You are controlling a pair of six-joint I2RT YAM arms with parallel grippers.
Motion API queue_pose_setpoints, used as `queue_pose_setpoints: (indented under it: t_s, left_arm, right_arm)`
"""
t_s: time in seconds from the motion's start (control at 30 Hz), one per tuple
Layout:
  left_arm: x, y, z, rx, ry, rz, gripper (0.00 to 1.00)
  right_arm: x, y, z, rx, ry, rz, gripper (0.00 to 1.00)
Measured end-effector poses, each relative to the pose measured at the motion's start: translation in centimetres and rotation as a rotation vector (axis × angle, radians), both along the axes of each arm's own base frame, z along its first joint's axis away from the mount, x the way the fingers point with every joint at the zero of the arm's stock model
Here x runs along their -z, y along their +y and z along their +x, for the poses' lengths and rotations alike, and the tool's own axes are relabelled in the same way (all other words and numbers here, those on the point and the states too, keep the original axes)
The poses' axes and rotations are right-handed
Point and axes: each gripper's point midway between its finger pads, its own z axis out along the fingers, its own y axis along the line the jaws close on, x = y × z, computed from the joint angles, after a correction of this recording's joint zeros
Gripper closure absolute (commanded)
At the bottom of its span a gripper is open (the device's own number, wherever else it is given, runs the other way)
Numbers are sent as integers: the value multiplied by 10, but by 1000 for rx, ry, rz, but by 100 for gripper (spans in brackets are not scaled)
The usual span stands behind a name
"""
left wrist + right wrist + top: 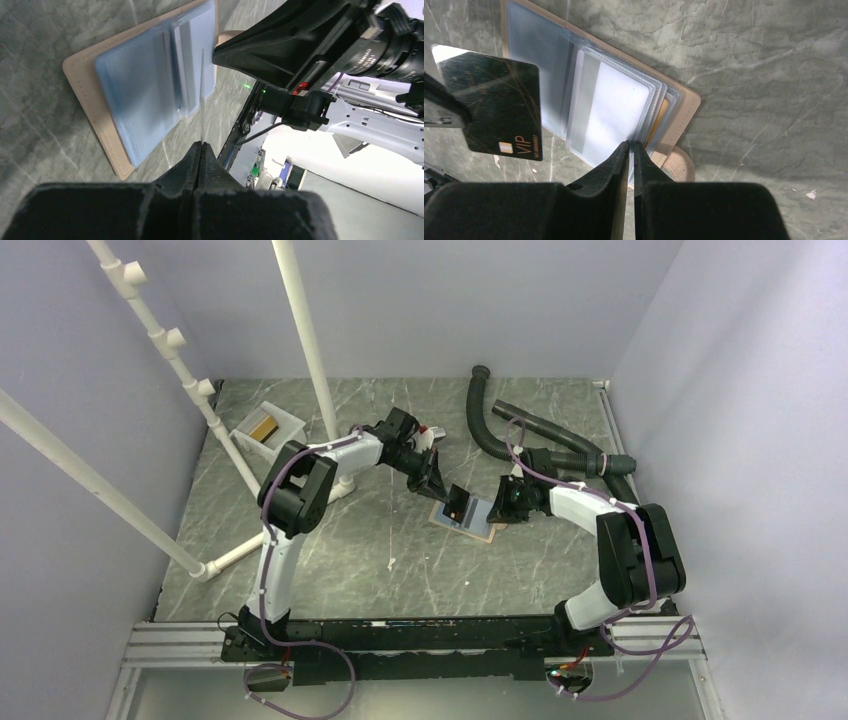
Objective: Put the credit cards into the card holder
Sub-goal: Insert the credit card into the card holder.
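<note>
The card holder (pixel 470 514) lies open on the table's middle, tan outside with pale blue-grey clear sleeves (pixel 604 107). My left gripper (pixel 445 490) is shut on a black "VIP" credit card (pixel 499 107) and holds it tilted just above the holder's left half. In the left wrist view the card (pixel 202 100) shows edge-on, rising from the shut gripper (pixel 201 145) beside the holder (pixel 140 90). My right gripper (pixel 631 146) is shut on the edge of the clear sleeves, near the round snap tab (pixel 680 167). A golden-brown card (pixel 658 120) sits in a lower sleeve.
A white open tray (pixel 282 420) holding a golden-brown thing (pixel 263 427) stands at the back left. White pipe frames (pixel 305 340) rise on the left. Dark vacuum hoses (pixel 490 435) lie at the back right, behind the right arm.
</note>
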Motion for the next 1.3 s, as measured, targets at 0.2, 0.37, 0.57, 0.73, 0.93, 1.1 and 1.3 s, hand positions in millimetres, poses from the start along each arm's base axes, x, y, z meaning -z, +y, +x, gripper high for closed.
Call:
queue_pose_setpoints:
  t_s: [0.2, 0.37, 0.57, 0.73, 0.93, 1.1, 1.3]
  left_arm:
    - [17, 0, -4, 34, 53, 11, 100]
    - [25, 1, -6, 62, 82, 14, 100]
    - [26, 2, -10, 84, 108, -1, 100]
    - [25, 1, -12, 95, 128, -20, 100]
    - [36, 0, -10, 97, 155, -16, 100]
    - [39, 1, -10, 95, 168, -12, 100]
    - [39, 4, -7, 87, 172, -18, 100]
  right_arm:
    - [0, 1, 1, -2, -1, 9, 90]
    - [0, 1, 1, -4, 0, 13, 90]
    - [0, 1, 1, -5, -1, 13, 90]
    - [-1, 1, 1, -5, -1, 14, 90]
    - [-1, 1, 1, -5, -1, 14, 91]
    - [0, 1, 1, -6, -2, 14, 91]
    - [-1, 2, 1, -8, -7, 19, 91]
